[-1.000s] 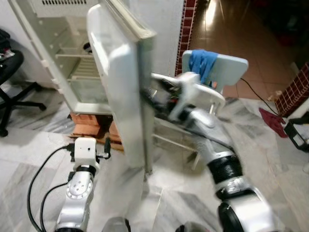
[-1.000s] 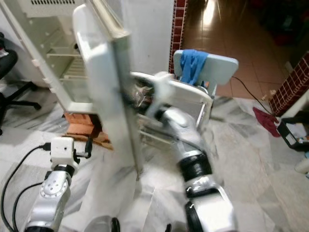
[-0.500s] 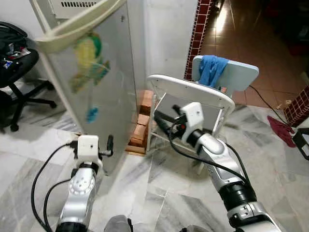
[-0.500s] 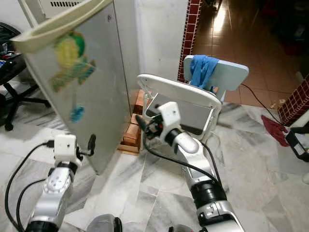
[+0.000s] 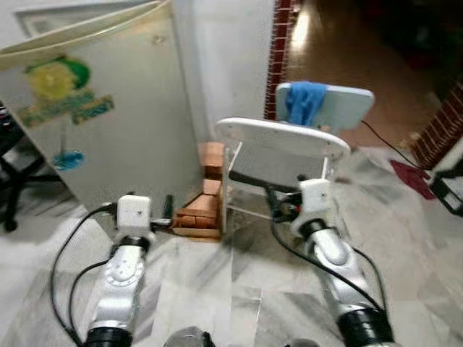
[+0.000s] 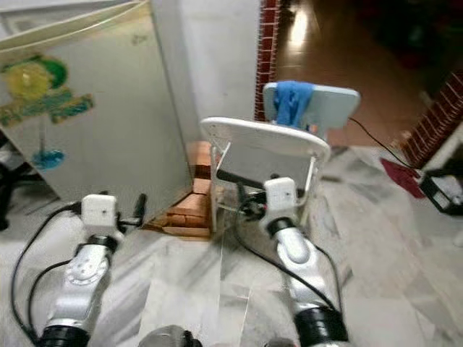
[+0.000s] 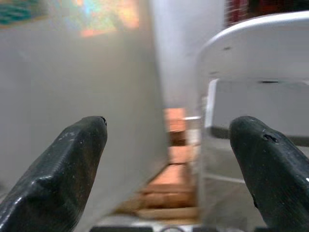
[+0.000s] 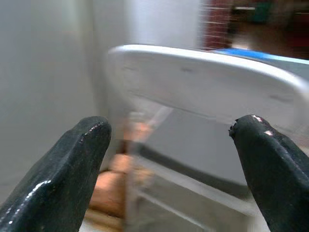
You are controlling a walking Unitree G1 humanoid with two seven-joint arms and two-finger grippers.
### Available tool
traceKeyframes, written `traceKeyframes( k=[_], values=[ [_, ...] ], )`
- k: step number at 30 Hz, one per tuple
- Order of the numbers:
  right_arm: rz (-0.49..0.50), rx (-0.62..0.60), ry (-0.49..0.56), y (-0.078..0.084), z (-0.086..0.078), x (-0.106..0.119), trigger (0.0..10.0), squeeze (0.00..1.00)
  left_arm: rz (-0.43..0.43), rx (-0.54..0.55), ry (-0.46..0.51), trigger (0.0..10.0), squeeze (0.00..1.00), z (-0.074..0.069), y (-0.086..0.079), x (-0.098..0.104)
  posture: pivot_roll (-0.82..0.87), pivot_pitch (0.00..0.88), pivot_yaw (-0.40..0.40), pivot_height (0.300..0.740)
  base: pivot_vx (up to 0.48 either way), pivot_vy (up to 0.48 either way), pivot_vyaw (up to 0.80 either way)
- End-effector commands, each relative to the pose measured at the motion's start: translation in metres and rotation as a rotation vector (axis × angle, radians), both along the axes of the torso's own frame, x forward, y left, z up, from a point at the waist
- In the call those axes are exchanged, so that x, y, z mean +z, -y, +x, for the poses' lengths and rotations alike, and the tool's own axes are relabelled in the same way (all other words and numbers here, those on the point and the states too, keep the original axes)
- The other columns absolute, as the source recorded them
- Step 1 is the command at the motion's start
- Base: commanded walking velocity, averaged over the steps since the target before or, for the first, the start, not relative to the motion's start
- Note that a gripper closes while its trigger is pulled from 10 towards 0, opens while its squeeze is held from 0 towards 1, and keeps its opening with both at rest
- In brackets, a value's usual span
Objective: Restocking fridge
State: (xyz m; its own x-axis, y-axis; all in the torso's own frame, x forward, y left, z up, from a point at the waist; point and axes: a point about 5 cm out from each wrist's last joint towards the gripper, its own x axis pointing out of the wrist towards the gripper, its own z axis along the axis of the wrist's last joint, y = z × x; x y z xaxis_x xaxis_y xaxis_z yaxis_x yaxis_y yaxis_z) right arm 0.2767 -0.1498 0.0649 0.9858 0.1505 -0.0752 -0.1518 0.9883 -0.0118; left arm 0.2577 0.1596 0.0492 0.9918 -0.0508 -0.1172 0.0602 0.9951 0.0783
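Now shut: fridge door (image 5: 108, 123) swung closed, right tool (image 5: 278, 210) withdrawn. Both tools open, empty, left tool (image 5: 168, 210) near the door; restocking apparently finished.

Fridge door (image 5: 108, 123) swung shut (interior hidden now), right gripper (image 5: 278, 210) pulled back off it toward white chair (image 5: 286, 144).

No legible text, stickers blurred.

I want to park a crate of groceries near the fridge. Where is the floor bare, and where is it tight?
Bare marble floor lies between the left claw and right claw, and more right of the white chair. It is crowded between fridge door and chair, where the bricks lie.
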Motion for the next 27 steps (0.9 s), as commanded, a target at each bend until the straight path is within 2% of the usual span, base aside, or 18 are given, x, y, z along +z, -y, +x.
traceKeyframes(
  k=[1, 6, 11, 27],
  values=[
    [0.012, -0.023, 0.043, -0.005, 0.002, 0.007, 10.0, 0.0, 0.016, 0.019, 0.014, 10.0, 0.0, -0.001, -0.01, 0.003, -0.05, 0.0, 0.059, 0.74, 0.0, 0.48, -0.8],
    [0.015, -0.055, 0.053, 0.0, 0.001, 0.009, 10.0, 0.0, 0.011, 0.025, 0.023, 10.0, 0.0, -0.002, -0.011, 0.003, -0.05, 0.0, 0.057, 0.74, 0.0, 0.48, -0.8],
    [0.037, -0.092, 0.075, 0.008, 0.001, 0.014, 10.0, 0.0, -0.019, 0.063, 0.069, 10.0, 0.0, 0.004, -0.015, 0.014, -0.06, 0.0, 0.056, 0.74, 0.0, 0.48, -0.74],
    [0.022, -0.133, 0.073, 0.016, -0.003, 0.011, 10.0, 0.0, -0.036, 0.059, 0.052, 10.0, 0.0, 0.004, -0.015, 0.011, -0.07, 0.0, 0.07, 0.74, 0.0, 0.48, 0.0]
  ],
)
